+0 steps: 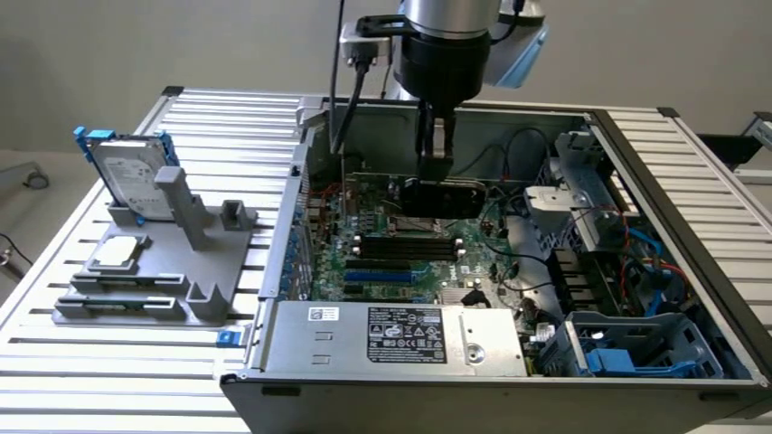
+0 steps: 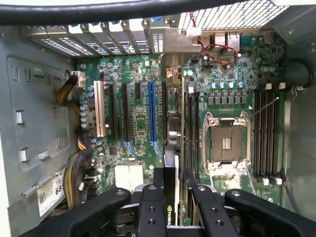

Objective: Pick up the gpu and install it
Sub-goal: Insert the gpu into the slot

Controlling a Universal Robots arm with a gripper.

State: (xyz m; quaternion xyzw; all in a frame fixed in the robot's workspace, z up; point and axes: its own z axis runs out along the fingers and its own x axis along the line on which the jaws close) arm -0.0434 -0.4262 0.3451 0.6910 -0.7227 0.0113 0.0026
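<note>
Gpu card (image 1: 444,197), flat, rectangular, black-shrouded, hangs on edge over the green motherboard (image 1: 386,262) inside the open grey metal computer case (image 1: 483,402); black gripper (image 1: 437,174) directly above the motherboard, fingers (image 2: 150,210) clamped on the card's upper edge.

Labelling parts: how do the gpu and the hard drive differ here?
The gpu is black; the hard drive is silver in a blue frame. The gpu hangs in the gripper over the motherboard inside the case; the hard drive stands in a grey holder outside it. Both are flat and held on edge.
</note>
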